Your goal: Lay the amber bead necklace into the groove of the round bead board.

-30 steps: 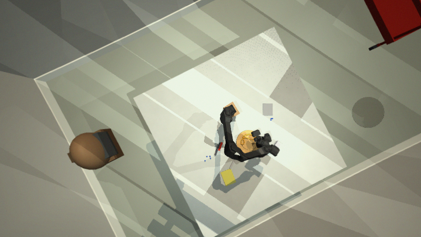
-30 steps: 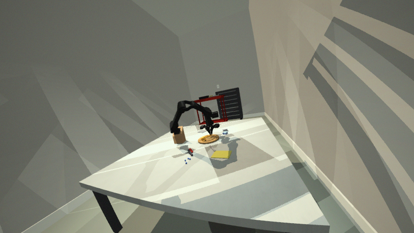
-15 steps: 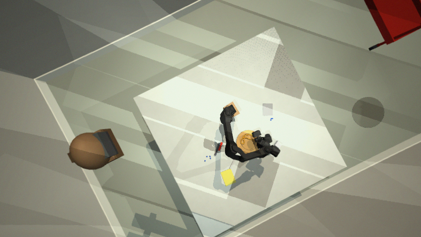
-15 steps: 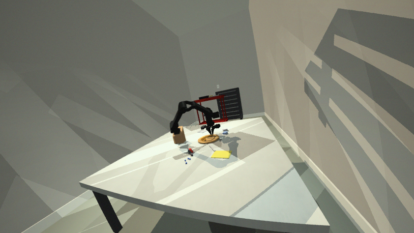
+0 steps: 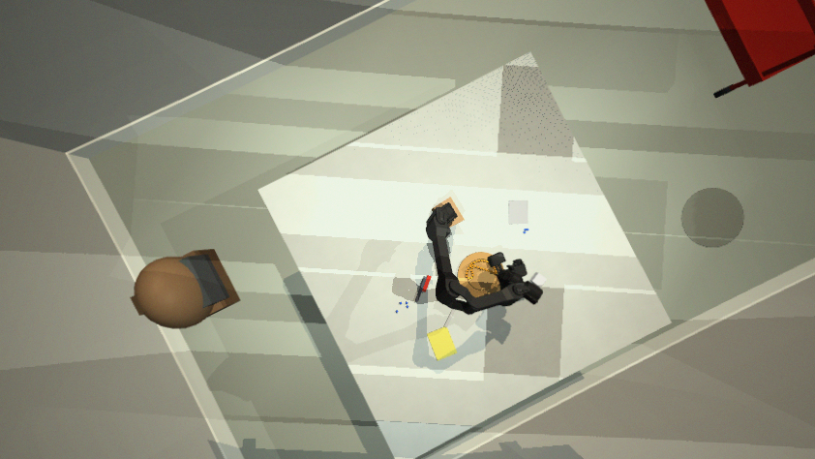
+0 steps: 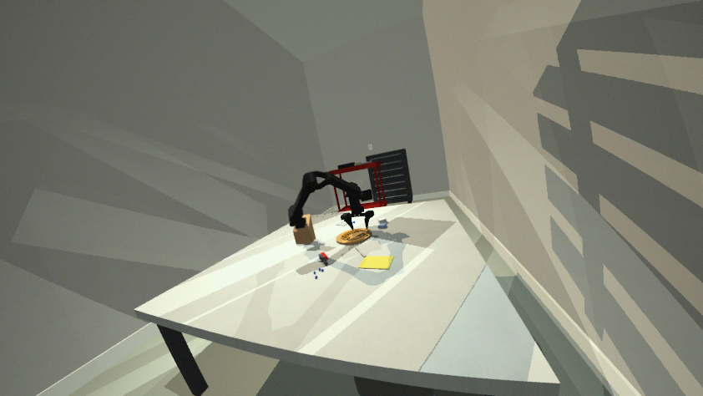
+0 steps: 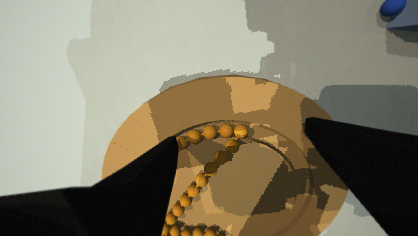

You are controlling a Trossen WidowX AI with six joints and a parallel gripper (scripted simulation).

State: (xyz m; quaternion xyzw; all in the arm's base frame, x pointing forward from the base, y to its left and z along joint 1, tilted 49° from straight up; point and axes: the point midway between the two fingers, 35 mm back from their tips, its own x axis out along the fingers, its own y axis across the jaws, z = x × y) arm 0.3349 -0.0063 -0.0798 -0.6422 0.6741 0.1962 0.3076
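Note:
The round wooden bead board (image 5: 464, 272) (image 6: 340, 239) (image 7: 125, 150) lies flat on the table. The amber bead necklace (image 7: 210, 132) lies on it. In the wrist view one run of beads follows the groove at the upper left and ends in a sharp bend; from there a line of beads cuts inward across the board's middle to the lower left. Several beads bunch at the bottom edge. The groove on the right shows no beads. My gripper (image 6: 359, 228) (image 7: 239, 133) is open and empty, low over the board, with the bend between its fingertips. The left finger hides part of the necklace.
A yellow pad (image 5: 441, 343) (image 6: 376, 262) lies near the board. A red and dark object (image 5: 426, 283) (image 6: 323, 256) lies beside the arm, with small blue beads near it. A small pale-blue object (image 6: 382, 223) stands beyond the board. A grey square (image 5: 518, 211) lies farther off.

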